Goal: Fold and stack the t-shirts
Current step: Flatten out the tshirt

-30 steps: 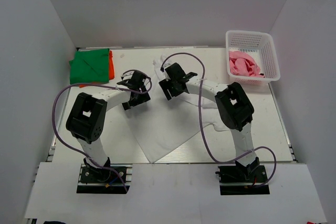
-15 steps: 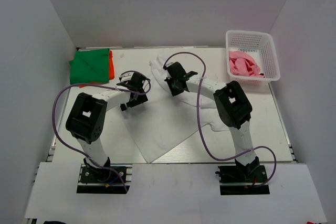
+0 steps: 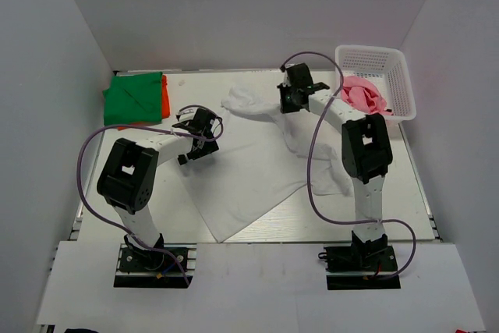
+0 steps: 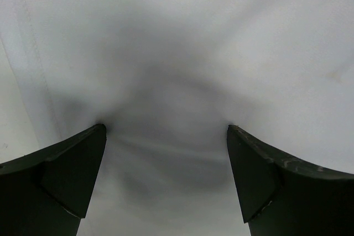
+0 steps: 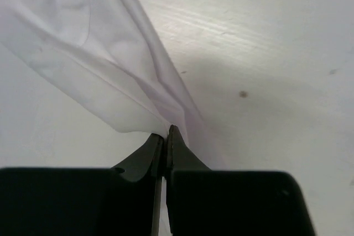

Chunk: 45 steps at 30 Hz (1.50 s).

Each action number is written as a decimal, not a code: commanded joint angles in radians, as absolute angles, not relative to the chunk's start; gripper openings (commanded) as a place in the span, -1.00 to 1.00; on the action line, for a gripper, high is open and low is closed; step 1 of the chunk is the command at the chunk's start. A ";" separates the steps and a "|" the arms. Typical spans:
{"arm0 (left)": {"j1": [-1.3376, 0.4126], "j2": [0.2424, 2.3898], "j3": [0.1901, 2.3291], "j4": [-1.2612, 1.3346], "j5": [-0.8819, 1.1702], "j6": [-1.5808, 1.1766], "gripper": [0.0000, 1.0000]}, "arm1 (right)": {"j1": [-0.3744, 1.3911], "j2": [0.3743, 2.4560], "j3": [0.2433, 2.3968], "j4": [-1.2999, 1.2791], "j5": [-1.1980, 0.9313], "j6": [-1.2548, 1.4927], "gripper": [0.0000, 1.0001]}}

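Note:
A white t-shirt (image 3: 249,169) lies spread and rumpled across the middle of the table. My right gripper (image 3: 290,104) is shut on a bunched fold of it (image 5: 138,81) at the far side, and the cloth trails away from the closed tips (image 5: 166,131). My left gripper (image 3: 196,136) stands open over the shirt's left part, its fingers (image 4: 66,169) wide apart on the white cloth (image 4: 177,70). A folded green t-shirt (image 3: 134,97) lies on an orange one (image 3: 165,96) at the far left. A pink t-shirt (image 3: 363,96) sits in the basket.
The white lattice basket (image 3: 373,58) stands at the far right corner of the table. White walls close in the table on three sides. Purple cables loop from both arms.
My right gripper closed on the white shirt and pulled it back and to the right, toward the basket, stretching the cloth. The left gripper stayed in place, open.

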State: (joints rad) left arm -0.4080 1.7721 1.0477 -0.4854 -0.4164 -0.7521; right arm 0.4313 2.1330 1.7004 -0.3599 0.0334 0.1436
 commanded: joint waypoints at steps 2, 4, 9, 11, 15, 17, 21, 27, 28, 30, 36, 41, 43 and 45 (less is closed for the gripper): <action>-0.403 1.792 1.000 -0.558 -0.422 -0.689 1.00 | 0.344 2.158 1.802 -0.391 0.009 0.140 -1.00; -0.403 1.782 1.000 -0.558 -0.422 -0.680 1.00 | 0.312 2.184 1.863 -0.409 0.020 0.137 -1.00; -0.403 1.782 1.018 -0.558 -0.442 -0.669 1.00 | 0.232 2.255 2.008 -0.462 0.094 0.192 -0.94; -0.403 1.782 1.019 -0.571 -0.452 -0.669 1.00 | 0.222 2.256 2.023 -0.466 0.113 0.196 -0.88; -0.403 1.747 1.019 -0.581 -0.453 -0.669 1.00 | 0.210 2.223 2.014 -0.431 0.080 0.219 -0.52; -0.403 1.734 1.019 -0.581 -0.442 -0.669 1.00 | 0.218 2.186 1.973 -0.400 0.054 0.209 -0.08; -0.413 1.692 1.060 -0.581 -0.431 -0.660 1.00 | 0.232 2.143 1.933 -0.370 -0.052 0.131 0.26; -0.413 1.602 1.112 -0.601 -0.413 -0.660 1.00 | 0.316 2.076 1.821 -0.331 -0.112 0.005 0.81; -0.393 1.591 1.112 -0.592 -0.397 -0.672 1.00 | 0.331 2.074 1.810 -0.331 -0.117 -0.038 0.81; -0.393 1.582 1.101 -0.571 -0.399 -0.686 1.00 | 0.406 2.086 1.807 -0.330 -0.104 -0.127 0.81; -0.384 1.611 1.112 -0.551 -0.448 -0.716 1.00 | 0.523 2.221 1.938 -0.371 -0.087 -0.199 0.81; -0.362 1.698 1.163 -0.551 -0.471 -0.729 1.00 | 0.584 2.318 2.022 -0.341 -0.023 -0.221 0.81; -0.362 1.736 1.163 -0.531 -0.451 -0.729 1.00 | 0.600 2.355 2.043 -0.324 -0.005 -0.216 0.81; -0.353 1.761 1.172 -0.518 -0.451 -0.729 1.00 | 0.609 2.393 2.057 -0.325 0.063 -0.209 0.81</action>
